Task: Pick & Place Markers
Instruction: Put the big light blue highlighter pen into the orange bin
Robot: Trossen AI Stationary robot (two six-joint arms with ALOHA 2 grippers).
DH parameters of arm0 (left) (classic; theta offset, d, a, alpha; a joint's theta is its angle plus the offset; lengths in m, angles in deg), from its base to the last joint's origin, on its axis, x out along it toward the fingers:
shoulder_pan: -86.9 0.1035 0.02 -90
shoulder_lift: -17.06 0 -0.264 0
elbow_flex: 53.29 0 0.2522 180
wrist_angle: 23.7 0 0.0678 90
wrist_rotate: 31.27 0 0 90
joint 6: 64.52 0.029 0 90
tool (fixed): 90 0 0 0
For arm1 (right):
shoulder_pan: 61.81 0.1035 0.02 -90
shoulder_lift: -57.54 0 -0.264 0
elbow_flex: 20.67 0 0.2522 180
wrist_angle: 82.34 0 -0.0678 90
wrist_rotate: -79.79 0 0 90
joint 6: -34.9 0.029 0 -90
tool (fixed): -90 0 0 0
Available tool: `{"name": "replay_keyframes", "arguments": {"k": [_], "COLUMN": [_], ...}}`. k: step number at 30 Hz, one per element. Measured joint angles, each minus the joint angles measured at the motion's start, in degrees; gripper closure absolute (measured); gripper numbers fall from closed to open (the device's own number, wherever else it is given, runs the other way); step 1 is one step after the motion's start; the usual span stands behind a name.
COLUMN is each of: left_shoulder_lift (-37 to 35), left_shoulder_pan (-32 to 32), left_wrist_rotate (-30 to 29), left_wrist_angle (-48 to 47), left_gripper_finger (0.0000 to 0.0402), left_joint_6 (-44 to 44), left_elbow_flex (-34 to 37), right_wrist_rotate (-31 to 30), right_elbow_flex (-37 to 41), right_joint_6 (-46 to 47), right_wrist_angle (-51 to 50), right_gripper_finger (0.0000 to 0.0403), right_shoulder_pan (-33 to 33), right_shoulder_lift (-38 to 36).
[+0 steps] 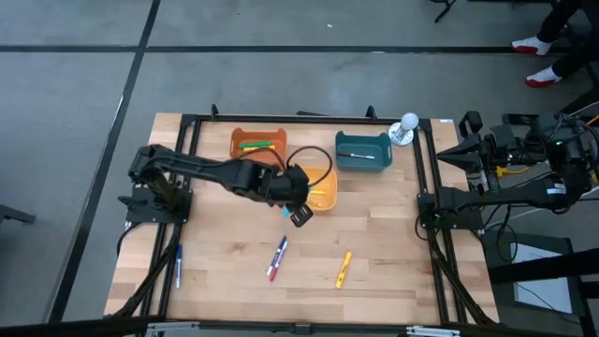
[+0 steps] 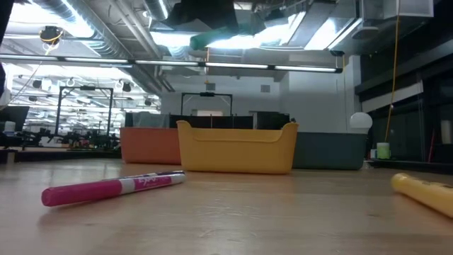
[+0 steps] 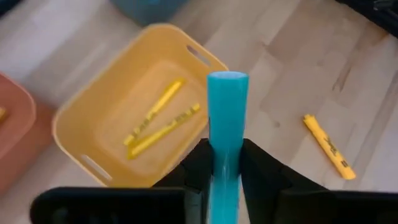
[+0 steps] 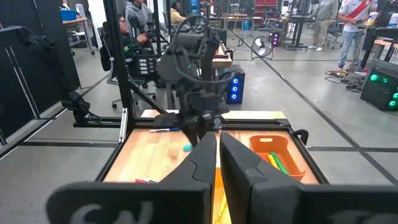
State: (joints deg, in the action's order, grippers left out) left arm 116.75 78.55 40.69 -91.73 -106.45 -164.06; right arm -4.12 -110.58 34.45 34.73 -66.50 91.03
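Two arms: left one reaches across the middle of the high view, right one waits at the right edge
Left gripper [image 3: 225, 167]: fingers narrow, clamped on a light-blue marker [image 3: 226, 118] that stands up between them, above the table near the yellow bin
Right gripper [image 4: 217, 163]: fingers pressed together, holding nothing, off the table's right side
Yellow bin [image 1: 324, 198]: centre of the high view; two yellow markers [image 3: 159, 121] lie inside
Orange bin [image 1: 240, 145]: upper centre-left, just beside the yellow bin; green marker [image 1: 261, 143] and yellow marker [image 1: 254, 147] inside
Teal bin [image 1: 364, 161]: upper centre-right, one marker [image 1: 356, 155] inside
Loose on table: pink marker [image 1: 277, 263] and a blue marker [image 1: 280, 248] touching it, lower centre; yellow marker [image 1: 343, 269] lower centre-right; blue pen [image 1: 178, 267] at lower left
Table [image 1: 234, 253]: light wood
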Motion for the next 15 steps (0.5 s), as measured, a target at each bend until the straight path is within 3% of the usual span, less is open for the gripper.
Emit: {"name": "replay_keyframes", "arguments": {"k": [15], "left_shoulder_lift": [-6.0], "left_shoulder_pan": [9.5], "left_wrist_rotate": [0.4], "left_wrist_angle": [-0.5], "left_gripper_finger": [0.0345], "left_joint_6": [16.8], "left_elbow_flex": [0.0], "right_wrist_rotate": [0.0], "right_elbow_flex": [0.0], "right_joint_6": [0.0], "right_wrist_angle": [0.0], "right_gripper_finger": [0.0379], "right_shoulder_pan": [0.0], "right_shoulder_lift": [0.0]}}
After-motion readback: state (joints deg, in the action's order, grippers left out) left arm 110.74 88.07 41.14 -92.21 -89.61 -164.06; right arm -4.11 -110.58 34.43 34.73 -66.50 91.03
